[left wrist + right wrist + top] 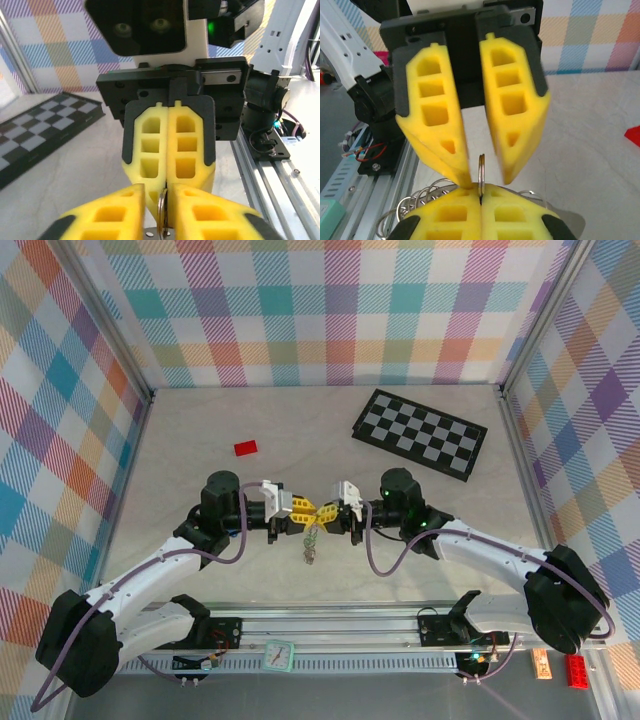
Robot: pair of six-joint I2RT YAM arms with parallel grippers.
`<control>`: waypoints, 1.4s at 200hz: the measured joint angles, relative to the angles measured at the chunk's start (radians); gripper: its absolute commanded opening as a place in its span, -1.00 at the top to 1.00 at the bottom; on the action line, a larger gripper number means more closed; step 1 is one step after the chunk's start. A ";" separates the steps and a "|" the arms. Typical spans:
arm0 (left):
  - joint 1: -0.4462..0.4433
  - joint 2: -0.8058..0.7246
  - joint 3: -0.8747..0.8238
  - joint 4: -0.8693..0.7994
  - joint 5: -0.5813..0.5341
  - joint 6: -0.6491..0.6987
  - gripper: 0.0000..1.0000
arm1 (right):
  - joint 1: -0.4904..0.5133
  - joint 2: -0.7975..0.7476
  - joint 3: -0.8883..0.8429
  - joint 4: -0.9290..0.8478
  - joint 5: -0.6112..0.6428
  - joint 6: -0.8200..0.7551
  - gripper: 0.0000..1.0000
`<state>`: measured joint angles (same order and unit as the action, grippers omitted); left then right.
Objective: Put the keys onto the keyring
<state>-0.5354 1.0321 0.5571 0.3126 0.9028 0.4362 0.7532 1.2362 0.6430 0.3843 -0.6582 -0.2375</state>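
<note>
Pale bench (200, 420) centre: my right pincer (481, 200) clamps shut on the keyring (481, 170), steadying it; left pincer (159, 192), barely ajar, straddles it, likely for handover.

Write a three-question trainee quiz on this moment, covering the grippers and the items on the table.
1. True or false: the right gripper is shut on the metal ring.
2. Which lies nearer the left arm's side of the table, the red block or the checkerboard?
3. Multiple choice: the left gripper has its jaws A) pressed together, B) apart, one on each side of the ring.
Key: 1 true; 2 red block; 3 B.
</note>
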 measured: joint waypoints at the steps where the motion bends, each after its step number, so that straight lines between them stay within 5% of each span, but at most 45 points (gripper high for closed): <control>1: 0.000 0.000 0.000 -0.002 0.000 0.000 0.45 | 0.000 0.000 0.000 -0.001 0.001 -0.001 1.00; 145: 0.000 0.031 0.141 -0.428 -0.079 0.228 0.41 | 0.034 -0.003 0.079 -0.299 0.138 -0.209 1.00; 240: 0.000 0.087 0.212 -0.571 -0.083 0.322 0.70 | 0.101 0.028 0.210 -0.502 0.245 -0.349 1.00; 280: -0.001 0.088 0.227 -0.618 -0.082 0.362 1.00 | 0.115 0.045 0.263 -0.583 0.277 -0.383 0.91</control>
<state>-0.5362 1.1202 0.7845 -0.3050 0.8211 0.7986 0.8684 1.2808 0.9058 -0.1989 -0.3817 -0.6201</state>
